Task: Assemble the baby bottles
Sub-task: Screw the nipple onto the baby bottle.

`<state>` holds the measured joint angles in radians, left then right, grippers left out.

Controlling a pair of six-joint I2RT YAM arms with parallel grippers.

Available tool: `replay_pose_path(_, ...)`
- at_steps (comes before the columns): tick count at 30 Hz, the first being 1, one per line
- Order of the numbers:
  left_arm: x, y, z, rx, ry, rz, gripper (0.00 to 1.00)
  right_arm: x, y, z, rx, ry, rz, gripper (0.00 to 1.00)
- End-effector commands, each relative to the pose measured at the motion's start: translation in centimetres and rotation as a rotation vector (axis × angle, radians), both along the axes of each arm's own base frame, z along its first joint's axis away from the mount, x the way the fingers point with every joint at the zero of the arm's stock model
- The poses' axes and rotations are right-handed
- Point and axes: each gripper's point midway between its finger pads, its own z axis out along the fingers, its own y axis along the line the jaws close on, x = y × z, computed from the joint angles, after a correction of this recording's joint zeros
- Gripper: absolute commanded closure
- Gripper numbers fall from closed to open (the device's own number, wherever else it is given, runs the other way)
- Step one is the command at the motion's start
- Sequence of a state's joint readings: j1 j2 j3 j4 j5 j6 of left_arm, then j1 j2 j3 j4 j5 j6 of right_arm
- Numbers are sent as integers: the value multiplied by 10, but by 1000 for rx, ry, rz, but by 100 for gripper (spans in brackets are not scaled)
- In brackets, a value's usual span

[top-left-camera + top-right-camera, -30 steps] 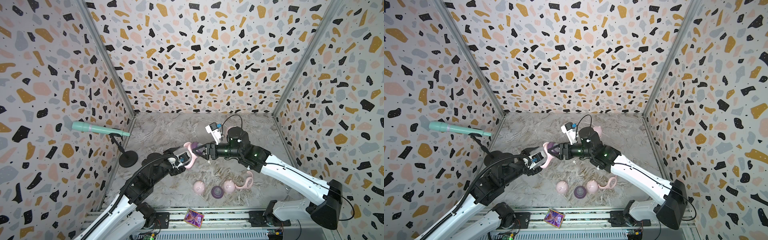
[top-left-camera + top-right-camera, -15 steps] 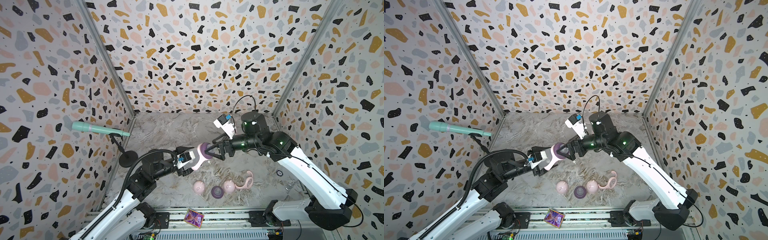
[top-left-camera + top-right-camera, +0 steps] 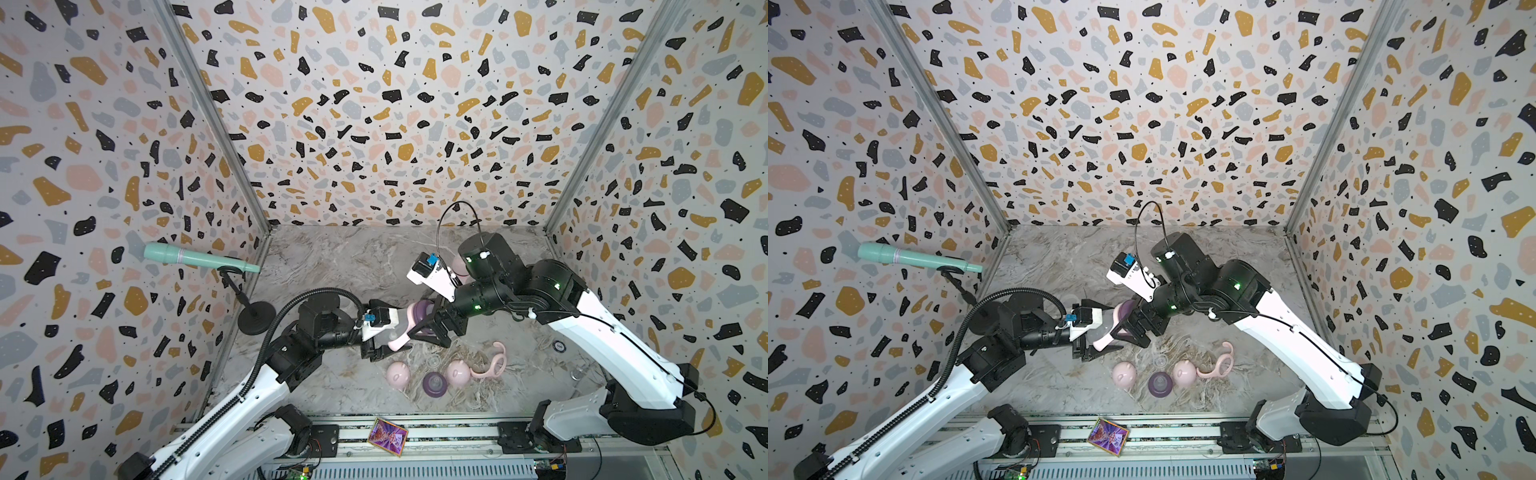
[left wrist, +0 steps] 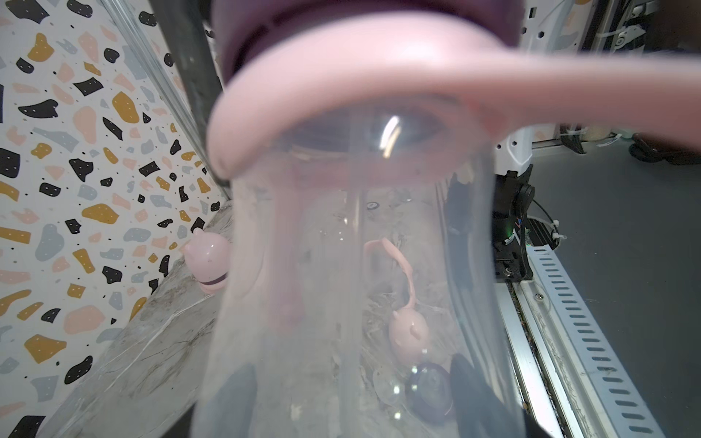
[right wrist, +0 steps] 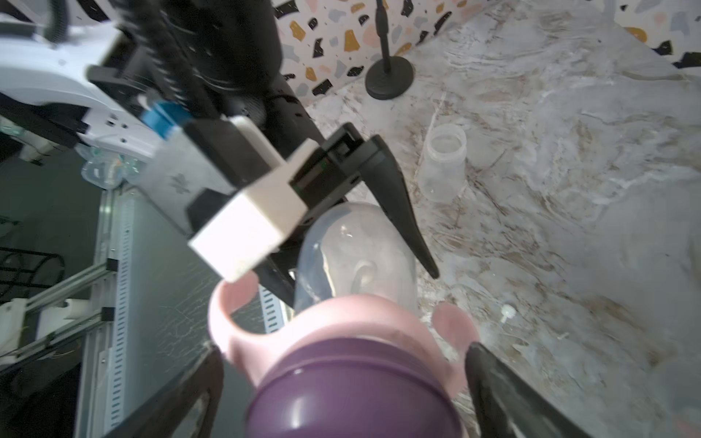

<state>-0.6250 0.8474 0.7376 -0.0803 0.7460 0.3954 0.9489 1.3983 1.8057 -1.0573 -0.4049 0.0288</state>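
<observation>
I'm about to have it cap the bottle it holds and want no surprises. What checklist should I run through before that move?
1. Left claw grips the clear plastic bottle: ok.
2. Pink two-handled collar and purple teat ring sit on that bottle's neck: ok. Whether they are screwed tight: cannot tell.
3. Right claw open, jaws either side of the ring: ok.
4. Pink eared dome caps lie free on the marble table: ok.
5. Held bottle upright for capping: not ok, it is tilted well over.
</observation>
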Motion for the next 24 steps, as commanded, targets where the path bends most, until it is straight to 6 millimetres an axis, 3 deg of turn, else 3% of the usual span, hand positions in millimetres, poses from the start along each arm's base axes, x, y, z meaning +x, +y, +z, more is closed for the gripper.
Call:
replay_pose_path(1, -8, -2, 38, -89, -75, -38, 97, 9, -19, 3, -46, -62, -80, 4)
replay_pose_path(7, -8, -1, 35, -87, -72, -32, 97, 4, -22, 19, 23, -74, -88, 5)
replay_pose_path(19, -11, -1, 32, -82, -71, -47, 96, -9, -18, 21, 61, -43, -18, 11)
replay_pose_path(24, -11, 0, 27, -66, -82, -47, 97, -6, -14, 16, 53, -23, -15, 20)
